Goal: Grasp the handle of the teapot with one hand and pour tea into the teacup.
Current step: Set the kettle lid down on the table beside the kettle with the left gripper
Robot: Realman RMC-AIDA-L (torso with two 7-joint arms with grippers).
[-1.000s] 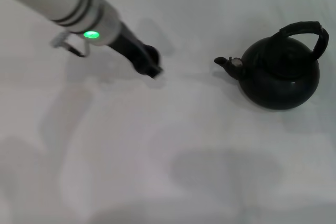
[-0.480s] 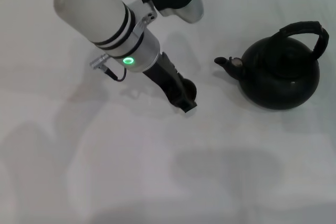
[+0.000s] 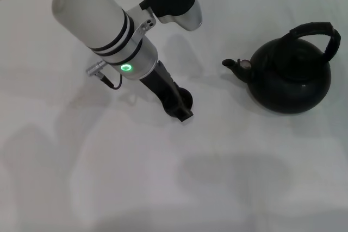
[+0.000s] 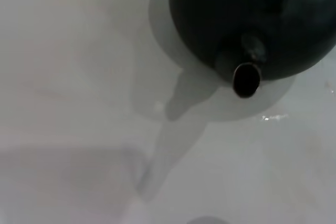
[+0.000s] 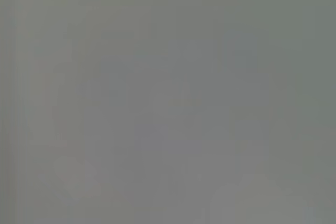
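Item one, the left gripper [image 3: 182, 107]: we find its dark tip low over the white table [image 3: 228, 177], left of the teapot [image 3: 291, 77] and well apart from it. Whether its jaws are spread or pressed together we cannot tell, since they merge into one dark mass with a small round dark shape at the tip. Behind it we note a black wrist section, a metallic collar with a green light [image 3: 126, 68], then a thick white forearm with two black bands slanting up toward the far left.

Item two, the teapot: round, squat, matte black, upright on the table at our right, short spout [image 3: 235, 65] facing the gripper. The handle [image 3: 318, 33], a thick rough black hoop, arches over its top, untouched.

In the left wrist view we see the spout's open mouth [image 4: 245, 80]; its interior is dark.

The right gripper is out of view.
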